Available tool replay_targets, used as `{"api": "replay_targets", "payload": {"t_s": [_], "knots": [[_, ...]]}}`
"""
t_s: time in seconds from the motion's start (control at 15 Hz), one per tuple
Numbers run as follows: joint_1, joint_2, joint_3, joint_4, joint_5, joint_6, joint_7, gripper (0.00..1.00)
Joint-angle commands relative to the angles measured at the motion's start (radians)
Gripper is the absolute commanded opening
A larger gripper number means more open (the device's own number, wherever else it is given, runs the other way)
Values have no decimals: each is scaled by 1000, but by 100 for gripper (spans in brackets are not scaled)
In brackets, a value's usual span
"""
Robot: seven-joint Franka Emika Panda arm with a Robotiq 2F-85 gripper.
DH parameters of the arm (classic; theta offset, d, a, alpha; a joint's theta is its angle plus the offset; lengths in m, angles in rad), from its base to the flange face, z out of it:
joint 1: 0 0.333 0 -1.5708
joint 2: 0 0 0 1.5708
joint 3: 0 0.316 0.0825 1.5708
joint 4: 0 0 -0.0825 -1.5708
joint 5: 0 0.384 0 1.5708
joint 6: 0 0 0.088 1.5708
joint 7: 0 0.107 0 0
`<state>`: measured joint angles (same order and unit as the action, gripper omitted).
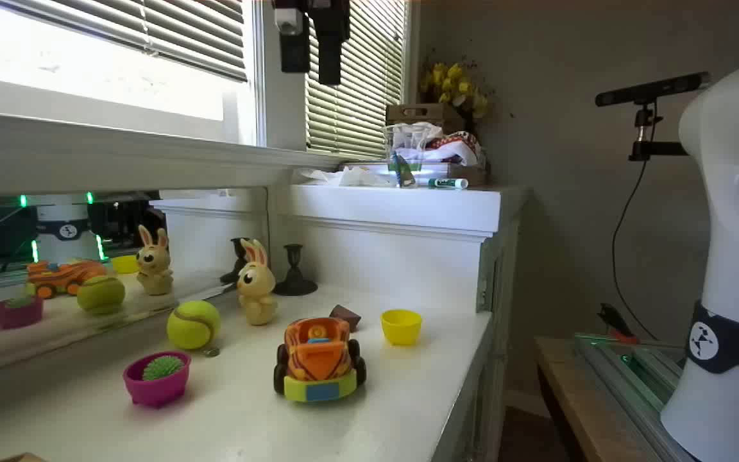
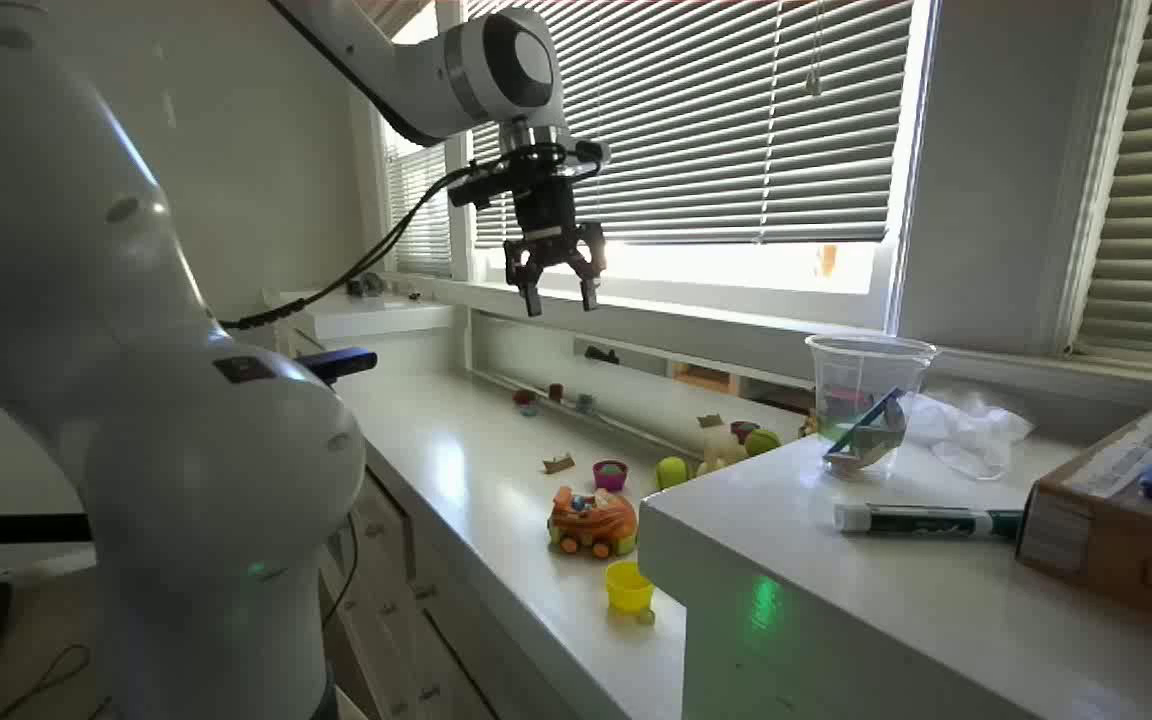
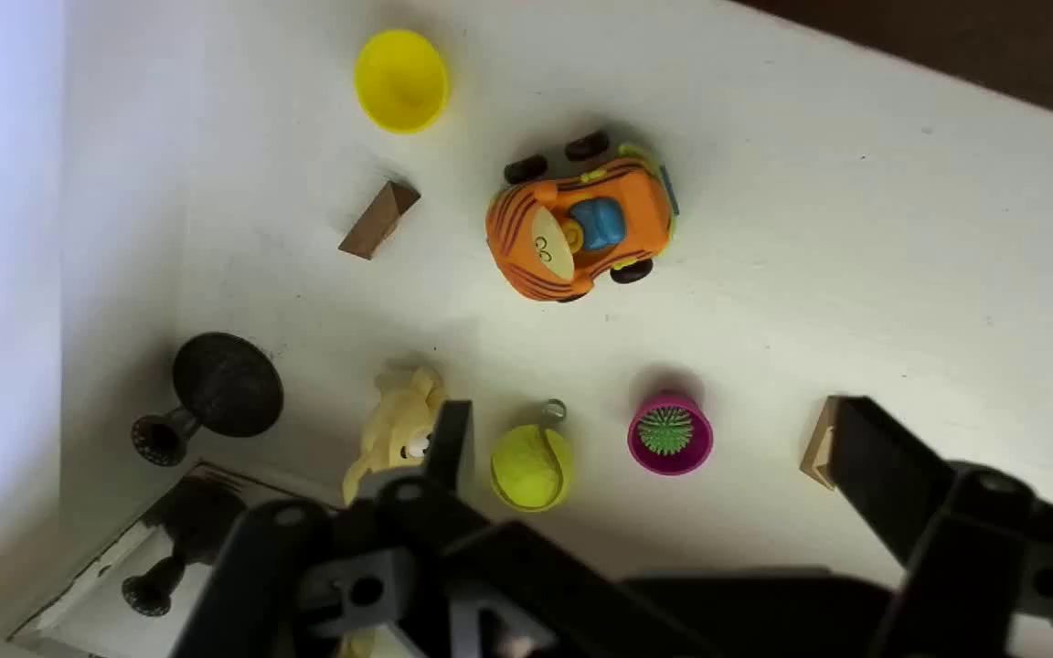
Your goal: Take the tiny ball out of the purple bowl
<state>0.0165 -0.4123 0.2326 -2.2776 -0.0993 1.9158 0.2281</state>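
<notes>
Hovering over the bench [image 1: 235, 423] with fingers [image 2: 533, 300] spread

Hanging high, well clear of the bench top, in both exterior views; showing the same wide gap in the wrist view.

Cataloguing first the tiny ball [image 3: 665, 430]: green, spiky, lying inside the purple bowl [image 1: 156, 389], showing through the mouth in all three views.

Placing near the bowl a yellow-green tennis ball [image 1: 194, 325], with a metallic-looking item [image 3: 555, 410] just beside it, too small to name.

Listing next a cream toy rabbit [image 1: 258, 292], standing upright between the tennis ball and a dark candlestick [image 1: 294, 273].

Entering an orange toy car [image 1: 320, 362], dark-striped, with a yellow-green bumper, sitting between the purple bowl and a yellow bowl [image 1: 401, 328].

Adding a brown block [image 3: 380, 219] near the car, and a tan block [image 3: 819, 446], partly covered by a finger in the wrist view.

Noting along the bench's back a mirror [image 1: 209, 224], reflecting car, rabbit, tennis ball and both bowls.

Carrying on the raised ledge [image 2: 786, 500], in an exterior view, a clear plastic cup [image 2: 866, 372], upright, and a green marker [image 2: 936, 521], lying near a cardboard box [image 2: 1116, 545].
</notes>
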Motion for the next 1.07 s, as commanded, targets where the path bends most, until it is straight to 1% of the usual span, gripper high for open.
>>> {"api": "replay_targets", "payload": {"t_s": [0.0,0.4,0.73,1.0], "knots": [[25,3,-21,3,-10,-4,8,100],[25,3,-21,3,-10,-4,8,100],[24,100,-47,22,8,67,0,100],[28,195,-67,31,23,164,-1,100]]}}
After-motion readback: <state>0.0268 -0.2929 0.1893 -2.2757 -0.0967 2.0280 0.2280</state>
